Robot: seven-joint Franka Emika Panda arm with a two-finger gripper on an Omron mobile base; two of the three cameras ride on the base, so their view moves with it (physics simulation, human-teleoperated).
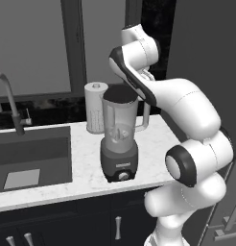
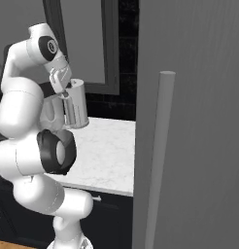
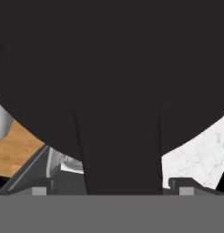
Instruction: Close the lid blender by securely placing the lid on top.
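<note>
Lid point(image 3: 114, 68) up close across the hand view, black disc with tab point(image 3: 120, 154) running down between the pincer point(image 3: 113, 190) tips, which are open, not clamped on it. In the left base view, dark lid point(image 1: 121, 92) atop blender point(image 1: 120, 139) jar, centre frame on worktop point(image 1: 153, 153). Paper towel roll point(image 1: 95, 108) just behind. No legible writing; pincer itself hidden behind the arm there.

Paper towel roll point(image 1: 96, 106) crowds the blender point(image 1: 120, 139) behind; counter point(image 1: 153, 149) rightward open.

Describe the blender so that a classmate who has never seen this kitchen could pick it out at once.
Start at the white marble counter, right of the sink. The blender stands near its front edge. Unlike the white paper towel roll behind it, it has a translucent grey jar on a dark base with a knob.
</note>
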